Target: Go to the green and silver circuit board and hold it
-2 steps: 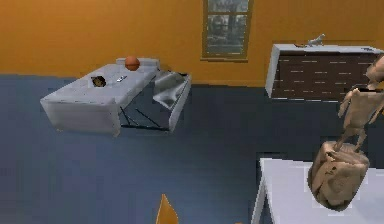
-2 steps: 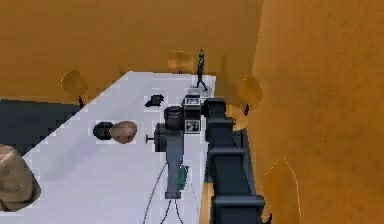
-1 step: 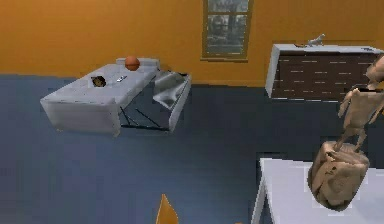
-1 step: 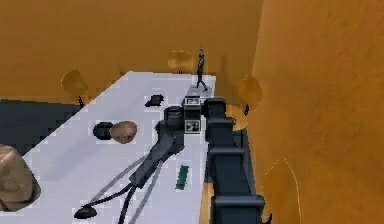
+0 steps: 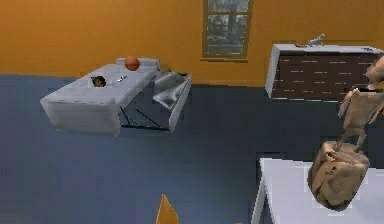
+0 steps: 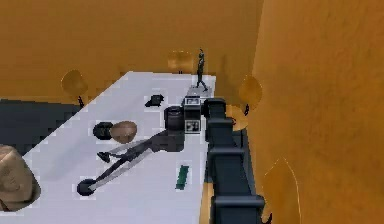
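The arm [image 6: 228,160] reaches out along the table [image 6: 130,100], over the table's edge nearer the arm side view's right. It ends about halfway up the table at two white squares [image 6: 193,125]. From there the gripper [image 6: 95,172] slants back across the tabletop toward the table's near-left corner, its two thin fingers [image 6: 145,152] lying low over the white surface. The fingers stand spread apart. Only bare tabletop lies at their tips, so the gripper holds nothing. The green strip [image 6: 182,177] lies flat on the table near its near end, just beside the arm on the arm's left and apart from the fingertips. Farther up the table from the fingertips sit a dark round thing [image 6: 103,129] and, just beside it, a tan bowl-like thing [image 6: 124,131]; what is in that one cannot be told. A brown statue [image 6: 12,180] stands at the table's near-left corner. A dark upright figure [image 6: 202,68] stands at the table's far end, and yellow chairs [image 6: 248,92] ring the table.
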{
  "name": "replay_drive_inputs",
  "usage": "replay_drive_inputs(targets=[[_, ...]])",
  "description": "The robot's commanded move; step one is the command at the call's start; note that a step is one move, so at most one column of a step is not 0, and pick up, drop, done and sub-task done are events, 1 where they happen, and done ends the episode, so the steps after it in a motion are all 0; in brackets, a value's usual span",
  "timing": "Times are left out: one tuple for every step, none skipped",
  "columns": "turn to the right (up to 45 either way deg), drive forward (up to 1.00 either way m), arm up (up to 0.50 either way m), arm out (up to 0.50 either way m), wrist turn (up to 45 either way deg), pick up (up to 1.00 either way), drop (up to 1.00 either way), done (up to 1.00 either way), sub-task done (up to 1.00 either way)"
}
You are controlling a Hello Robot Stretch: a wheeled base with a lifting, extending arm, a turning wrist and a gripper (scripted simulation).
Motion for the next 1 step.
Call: replay_drive_inputs(targets=[[0.0,0.0,0.0,0.0,45.0,0.0,0.0,0.0,0.0]])
